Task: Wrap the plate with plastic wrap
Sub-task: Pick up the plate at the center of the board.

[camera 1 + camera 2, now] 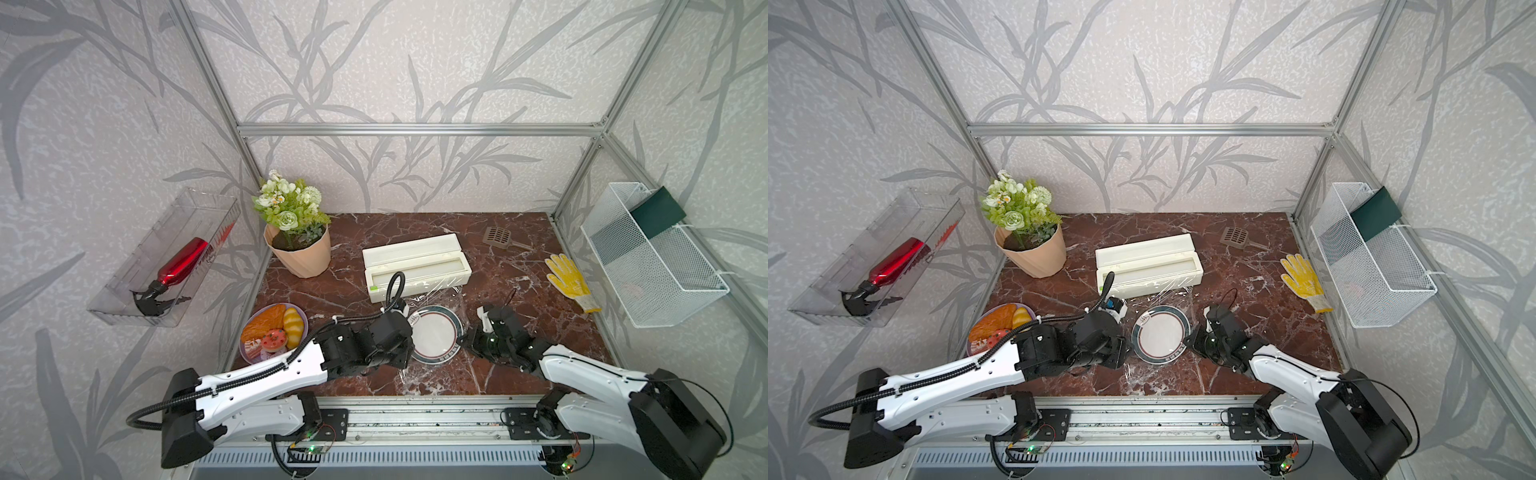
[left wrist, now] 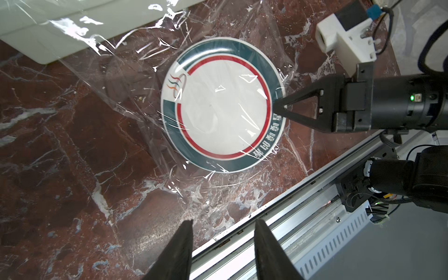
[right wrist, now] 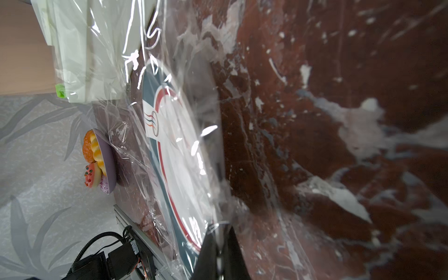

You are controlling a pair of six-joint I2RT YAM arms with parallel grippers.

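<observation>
Left wrist view: the plate (image 2: pixel 221 104) lies flat on the marble table (image 2: pixel 60 169) close to the front rail (image 2: pixel 303 218), with the plastic wrap (image 2: pixel 126 80) draped over it and spilling past the rim. My right gripper (image 2: pixel 278 106) meets that rim beside the lettering (image 2: pixel 271 135). Its jaws are closed to a point, pinching film as far as I can judge. My left gripper (image 2: pixel 223 221) hangs over the film's near edge, jaws partly open and holding nothing.

The step in hand looks like tucking film round the rim. Doing it well likely means keeping the pinch low and drawing the film outward and down until it is taut across the face. It then goes under the edge without dragging the plate, and my left side could steady the opposite rim. The sheet overlaps the dispenser box (image 2: pixel 48 31), and I cannot tell whether it is cut free.

The right wrist view adds what that one cannot. It shows film tented off the plate (image 3: pixel 179 155) and gathered into my closed tips, with the purple plate of pastries (image 3: pixel 106 164) beyond. In both top views my left arm (image 1: pixel 270 365) and right arm (image 1: pixel 582 370) flank the plate (image 1: pixel 436 334) (image 1: pixel 1160 336), but the left fingers are hidden beneath the wrist.
</observation>
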